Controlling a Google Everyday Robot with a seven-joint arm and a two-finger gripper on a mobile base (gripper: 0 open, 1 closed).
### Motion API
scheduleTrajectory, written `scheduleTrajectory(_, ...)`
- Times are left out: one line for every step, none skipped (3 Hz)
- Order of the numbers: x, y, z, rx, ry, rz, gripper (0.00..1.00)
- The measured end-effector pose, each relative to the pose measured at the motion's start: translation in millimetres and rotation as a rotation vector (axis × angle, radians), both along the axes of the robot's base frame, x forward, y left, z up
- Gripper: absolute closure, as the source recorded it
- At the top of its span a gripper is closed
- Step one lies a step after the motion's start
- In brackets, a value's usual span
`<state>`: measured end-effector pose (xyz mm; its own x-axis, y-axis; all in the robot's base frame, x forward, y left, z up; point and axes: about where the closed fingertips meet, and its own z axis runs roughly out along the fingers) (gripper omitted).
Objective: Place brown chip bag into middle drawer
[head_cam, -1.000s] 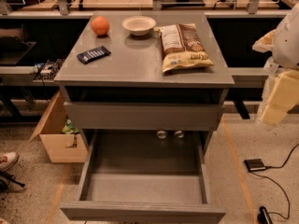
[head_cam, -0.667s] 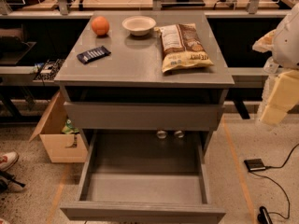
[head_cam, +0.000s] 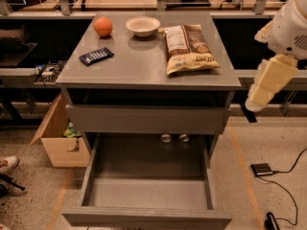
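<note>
- Pose: my arm point(head_cam: 276, 71) hangs off the cabinet's point(head_cam: 139, 68) right side, my gripper point(head_cam: 250, 110) pointing down, apart from everything; it is open.
- Near the top's right edge lies the brown chip bag point(head_cam: 188, 48); the middle drawer point(head_cam: 148, 195) stands pulled out below.
- Only my arm has shifted since a second ago.
</note>
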<state>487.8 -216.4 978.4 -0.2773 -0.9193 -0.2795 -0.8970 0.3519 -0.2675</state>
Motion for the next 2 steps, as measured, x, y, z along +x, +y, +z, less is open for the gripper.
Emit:
scheduleTrajectory(48.4,3.0,5.0,0.086,-0.057,-0.05,0.0)
scheduleTrajectory(93.5,10.7,1.1,0.22,-0.115,-0.153,0.0)
